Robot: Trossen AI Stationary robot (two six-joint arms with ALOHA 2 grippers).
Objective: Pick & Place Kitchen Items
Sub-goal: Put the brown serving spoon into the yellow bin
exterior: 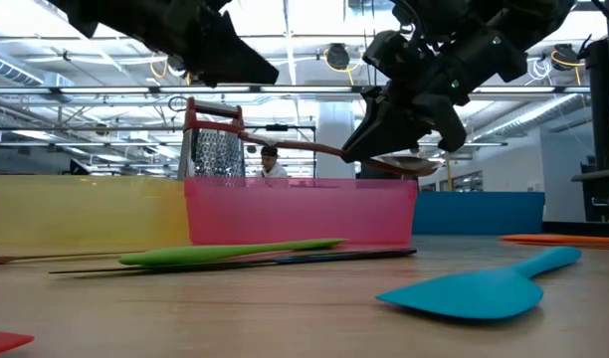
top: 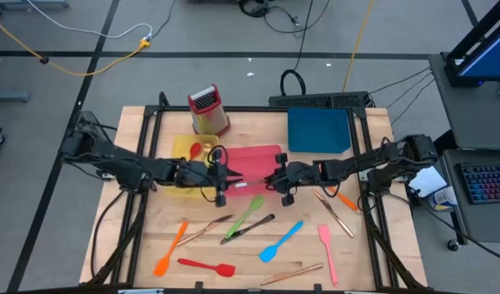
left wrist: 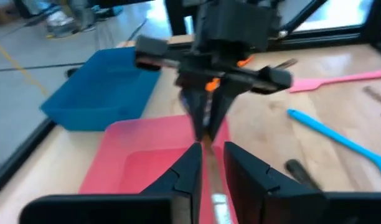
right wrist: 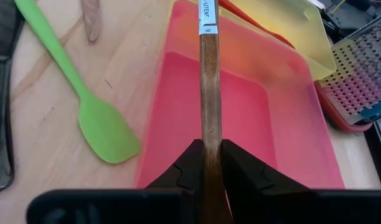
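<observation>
A wooden spoon [exterior: 314, 151] hangs over the pink tray [top: 254, 155], with my right gripper [top: 274, 181] shut on it. Its handle carries a white label [right wrist: 206, 18] at the free end. My left gripper [top: 223, 175] faces the right one from the table's left. Its fingers are open, with the labelled handle end [left wrist: 210, 163] showing in the gap between them. In the low view the left gripper [exterior: 270, 72] stands above the handle with clear space between them. Other kitchen items lie on the wood: a green spatula [top: 248, 214], a blue spatula [top: 281, 242] and a pink spatula [top: 326, 253]. My right gripper pinches the spoon's handle [right wrist: 209, 134] between its two fingers, close to the bowl [exterior: 409, 165]. The fingers come from the table's right, slanting down, and lie along the handle. The spoon is lifted clear above the pink tray, nearly level, with the bowl end a little lower.
A yellow tray [top: 180, 167] holding a red spoon [top: 197, 149] touches the pink tray's left side. A blue tray [top: 318, 131] and a box grater [top: 207, 110] stand at the back. Orange [top: 170, 249] and red [top: 207, 266] spatulas and dark, copper and wooden cutlery lie toward the near edge.
</observation>
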